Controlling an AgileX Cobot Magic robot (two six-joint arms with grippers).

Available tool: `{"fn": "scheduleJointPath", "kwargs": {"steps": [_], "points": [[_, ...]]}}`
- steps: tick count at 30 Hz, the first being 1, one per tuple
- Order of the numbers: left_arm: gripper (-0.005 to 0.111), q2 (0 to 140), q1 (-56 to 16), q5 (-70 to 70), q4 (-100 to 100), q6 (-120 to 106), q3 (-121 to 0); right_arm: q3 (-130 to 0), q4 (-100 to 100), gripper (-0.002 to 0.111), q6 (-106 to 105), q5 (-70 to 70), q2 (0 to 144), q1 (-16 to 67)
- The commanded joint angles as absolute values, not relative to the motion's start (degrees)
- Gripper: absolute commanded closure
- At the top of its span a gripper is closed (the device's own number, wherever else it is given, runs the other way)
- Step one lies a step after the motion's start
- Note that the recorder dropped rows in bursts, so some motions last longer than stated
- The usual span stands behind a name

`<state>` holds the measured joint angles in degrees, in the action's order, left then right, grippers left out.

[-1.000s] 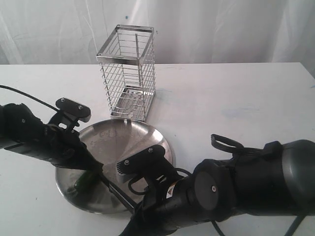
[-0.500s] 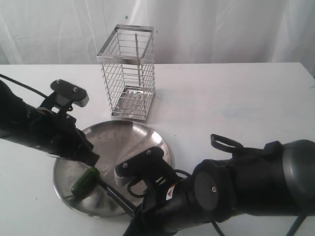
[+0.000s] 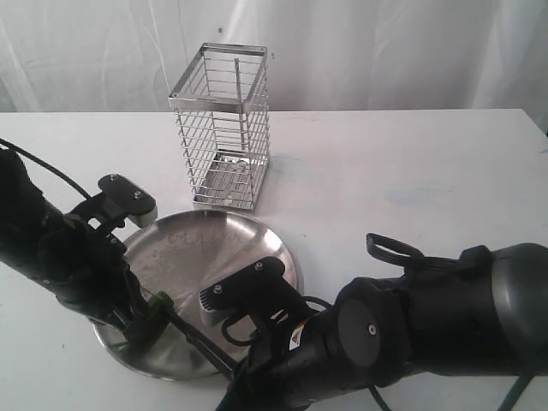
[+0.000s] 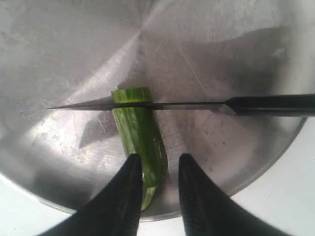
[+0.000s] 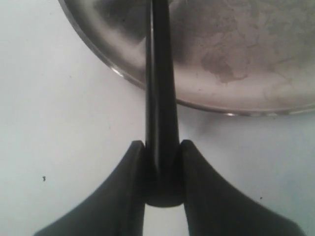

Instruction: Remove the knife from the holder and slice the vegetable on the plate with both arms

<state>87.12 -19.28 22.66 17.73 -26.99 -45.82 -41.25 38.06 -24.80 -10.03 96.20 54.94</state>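
Your left fingers (image 4: 129,196) stand parted on either side of the vegetable's (image 4: 140,132) near end, released, with 1 of them clear of it. Your right fingers (image 5: 125,196) are clenched on the knife's (image 5: 160,98) handle, just outside the plate's (image 4: 206,49) rim. The blade crosses the vegetable near its far end, leaving 1 short stub beyond it. The vegetable lies on the plate, near its rim. The holder (image 3: 224,128) stands just beyond the plate on the tabletop (image 3: 411,171).

2 bulky black cabled arms (image 3: 411,334)
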Motion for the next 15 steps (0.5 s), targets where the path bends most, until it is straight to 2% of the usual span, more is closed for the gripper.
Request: {"fn": "scheduleJointPath", "kwargs": {"steps": [1, 15], "points": [[0.075, 90.3, -19.4, 21.2, 16.3, -25.0, -43.8, -41.5, 37.3, 0.108, -24.6, -11.3, 95.4, 54.7], [0.075, 93.6, -19.6, 14.6, 16.6, -23.8, -41.8, -41.5, 37.3, 0.108, -24.2, -11.4, 95.4, 54.5]]}}
